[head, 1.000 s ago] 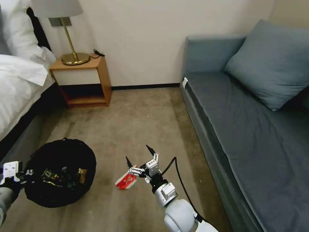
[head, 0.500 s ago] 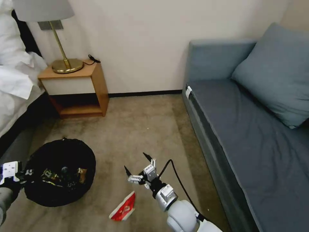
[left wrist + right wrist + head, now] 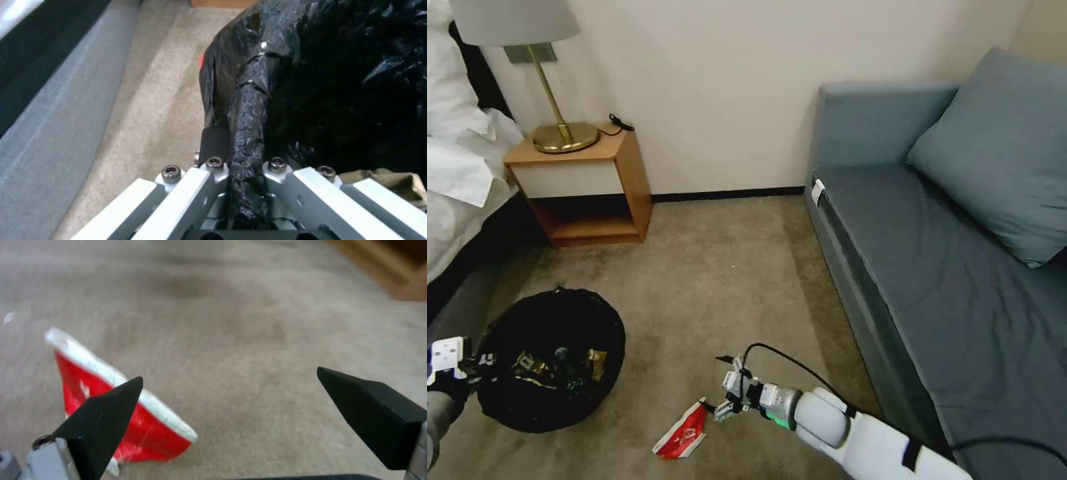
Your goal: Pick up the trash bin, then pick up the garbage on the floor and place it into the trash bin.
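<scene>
Both right end effector fingers gape (seemingly empty) beside carton.

Trash bin: one, lower left of the frame
Red-and-white carton: one, on the floor at bottom centre
Lamp: one
Nightstand: one
Cushion: one
Grippers: two
</scene>
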